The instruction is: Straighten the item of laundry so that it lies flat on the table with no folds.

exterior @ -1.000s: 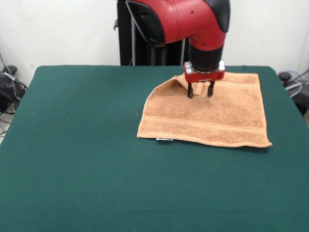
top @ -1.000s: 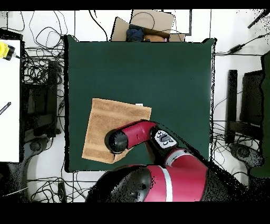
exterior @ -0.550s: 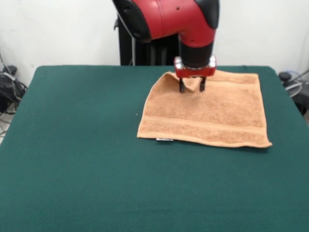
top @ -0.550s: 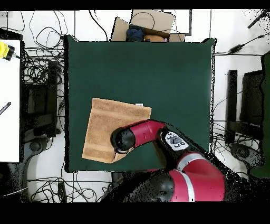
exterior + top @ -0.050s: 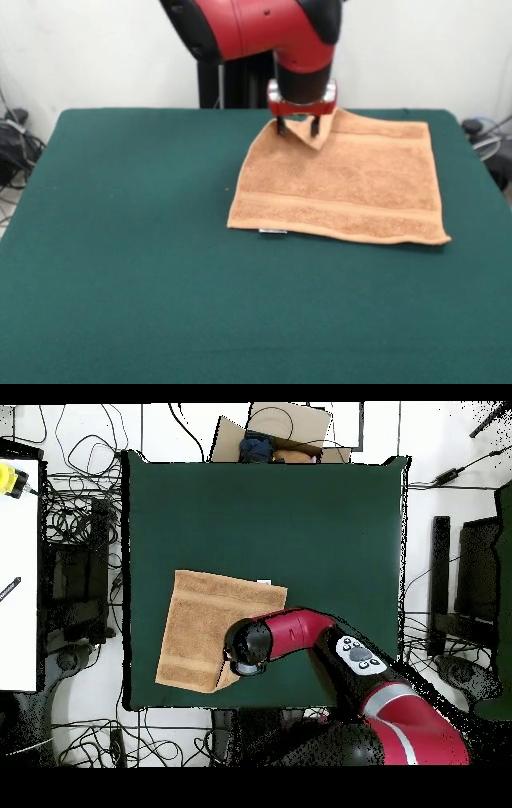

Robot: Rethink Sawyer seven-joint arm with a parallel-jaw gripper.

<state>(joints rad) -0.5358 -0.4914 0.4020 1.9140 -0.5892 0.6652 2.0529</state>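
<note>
Since 1 second ago my gripper (image 5: 297, 128) has moved back toward the far left of the towel (image 5: 352, 192), jaws open near the folded flap. Everything else of the towel lies flat at the table's (image 5: 120, 264) far right, so I judge the flap must go outward, away from the towel's middle.

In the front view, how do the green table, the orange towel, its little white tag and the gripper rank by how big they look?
1. The table, largest by far.
2. The towel.
3. The gripper, much smaller than the towel.
4. The white tag, smallest.
</note>
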